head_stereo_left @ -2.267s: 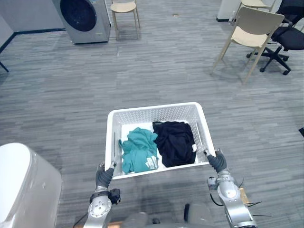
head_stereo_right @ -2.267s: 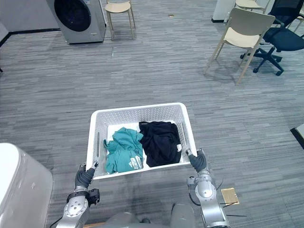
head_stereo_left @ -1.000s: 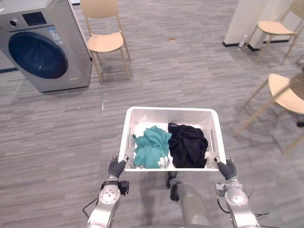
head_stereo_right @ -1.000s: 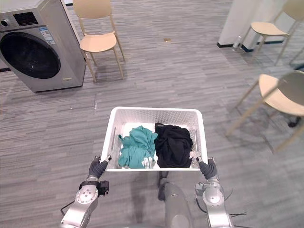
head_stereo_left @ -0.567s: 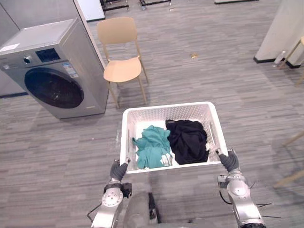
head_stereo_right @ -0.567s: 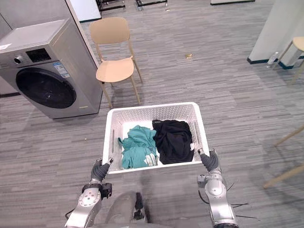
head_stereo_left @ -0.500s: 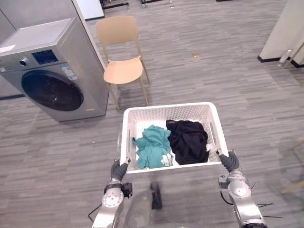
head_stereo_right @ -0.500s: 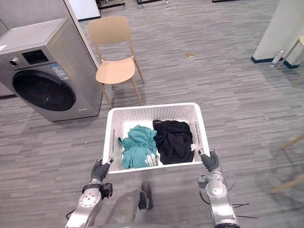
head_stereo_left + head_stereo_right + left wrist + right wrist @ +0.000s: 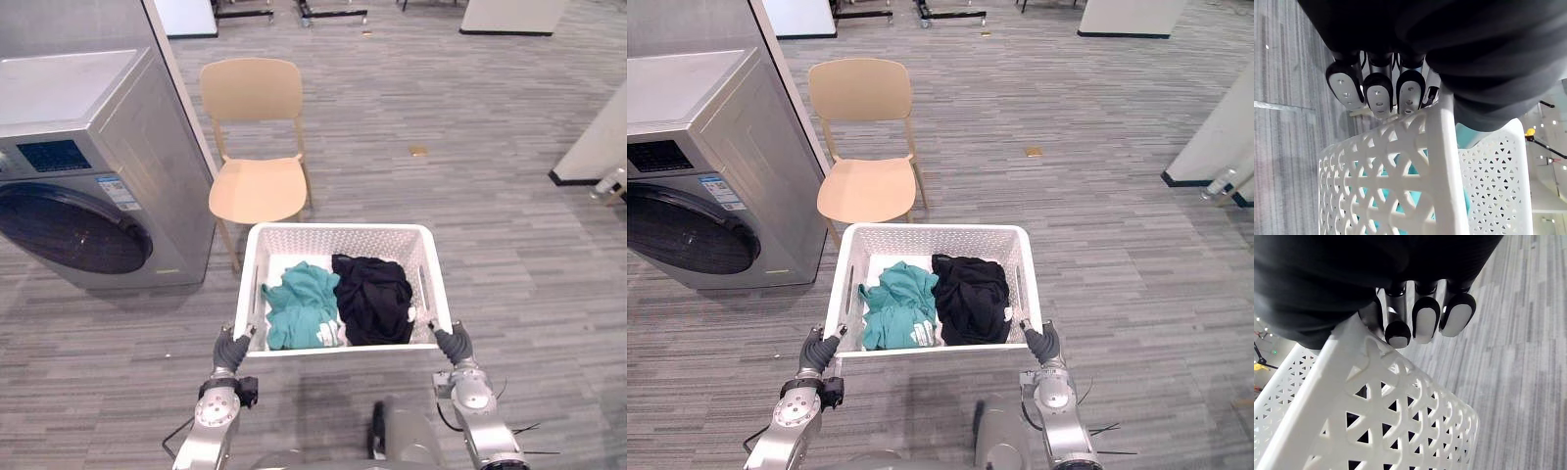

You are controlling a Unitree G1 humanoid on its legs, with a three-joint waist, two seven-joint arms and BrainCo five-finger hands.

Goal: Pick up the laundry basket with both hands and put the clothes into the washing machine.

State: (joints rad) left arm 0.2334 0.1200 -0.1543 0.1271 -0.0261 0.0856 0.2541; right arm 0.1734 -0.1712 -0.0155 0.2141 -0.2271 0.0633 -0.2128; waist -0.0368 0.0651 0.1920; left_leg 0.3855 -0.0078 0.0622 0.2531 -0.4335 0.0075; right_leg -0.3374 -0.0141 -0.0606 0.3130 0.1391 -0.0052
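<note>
- we hold the white laundry basket [image 9: 338, 231] in front of us, left hand [image 9: 231, 349] and right hand [image 9: 455, 345] each with fingers curled round its near rim.
- a teal garment [image 9: 302, 304] and a black garment [image 9: 372, 299] lie inside.
- the washing machine [image 9: 88, 166] stands ahead on our left, a chair [image 9: 257, 186] beside it.

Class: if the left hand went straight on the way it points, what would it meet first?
The left hand grips the white laundry basket, so that comes first; beyond it, probably the tan chair, depth unclear.
</note>
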